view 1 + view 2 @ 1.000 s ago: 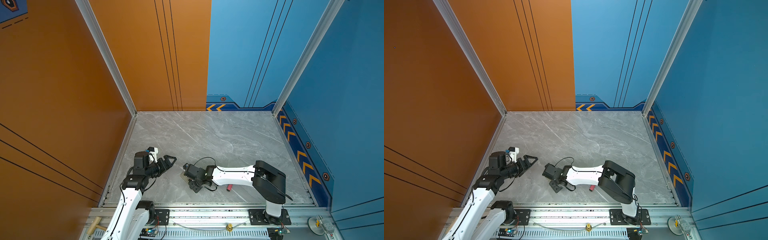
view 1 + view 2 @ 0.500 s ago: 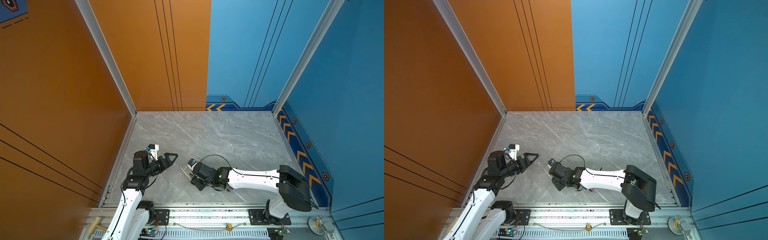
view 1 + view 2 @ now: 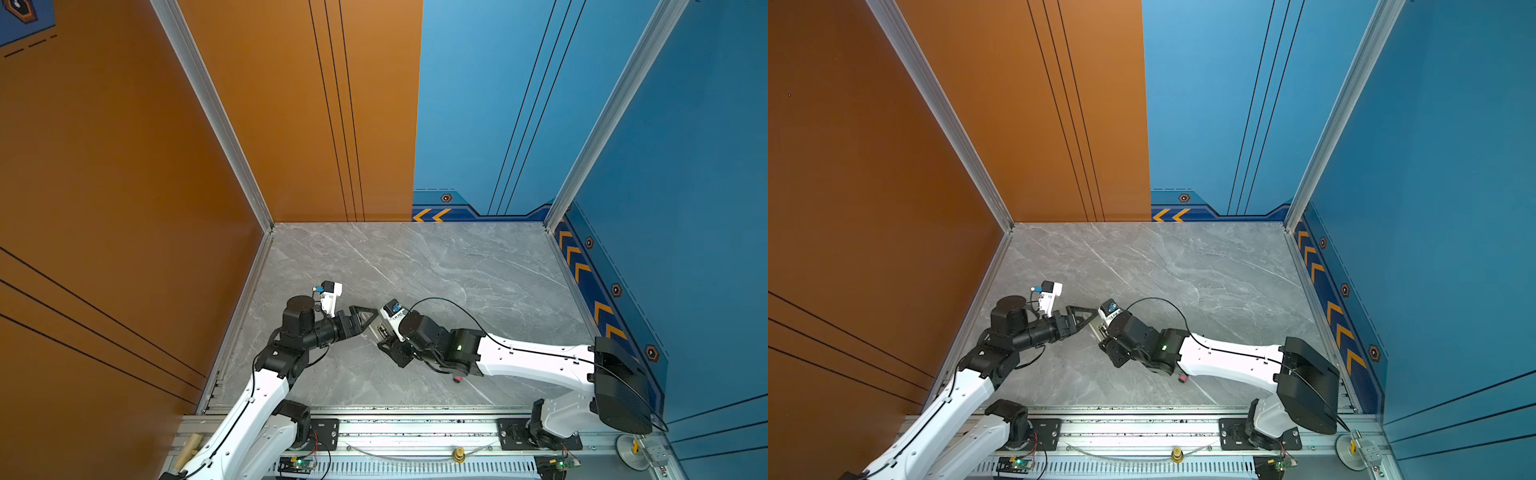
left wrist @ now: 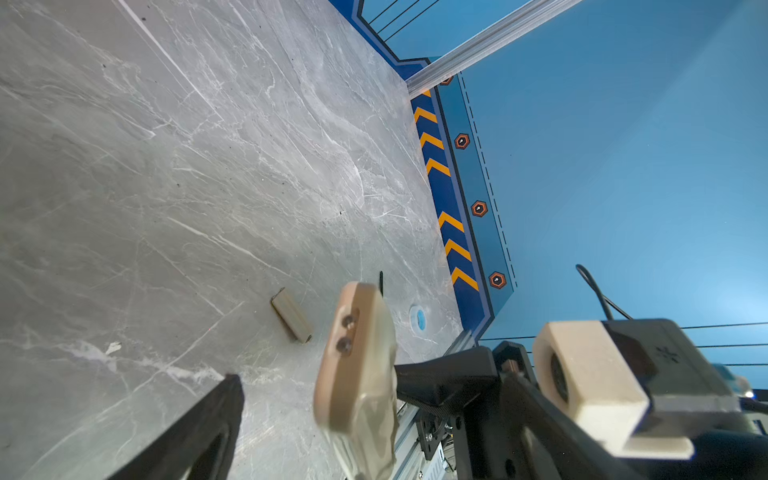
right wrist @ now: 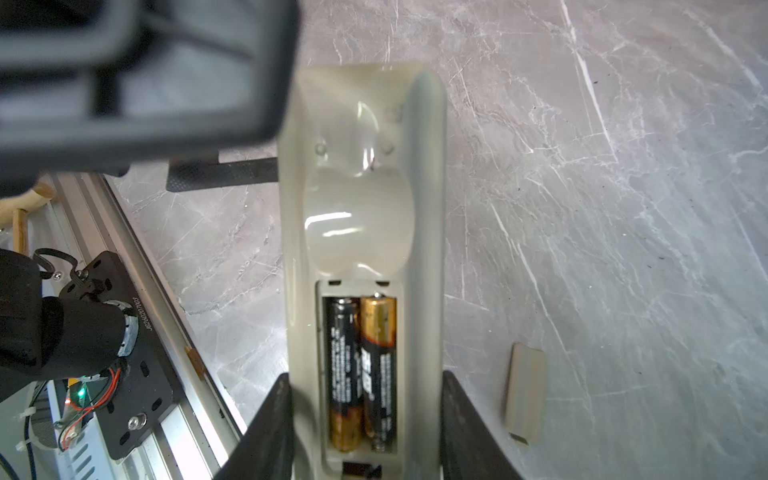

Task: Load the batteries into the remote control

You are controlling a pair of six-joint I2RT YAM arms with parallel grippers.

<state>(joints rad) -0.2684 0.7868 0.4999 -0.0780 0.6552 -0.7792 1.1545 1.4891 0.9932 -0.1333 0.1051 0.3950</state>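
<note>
My right gripper is shut on the remote control, gripping its long sides with the greyish-beige back up. Two batteries lie side by side in the uncovered recess, right between the fingers. In both top views the remote control sticks out toward my left gripper. My left gripper is open, and the remote's free end stands between its fingers without clear contact.
A beige battery cover lies flat on the marble table beside the remote. A pink screwdriver handle peeks from under the right arm. A small blue-and-white ring sits near the table's front rail.
My left gripper has opened wider and moved right, up to the remote's free end. The right arm stretched out, its elbow swinging right, while still holding the remote.
</note>
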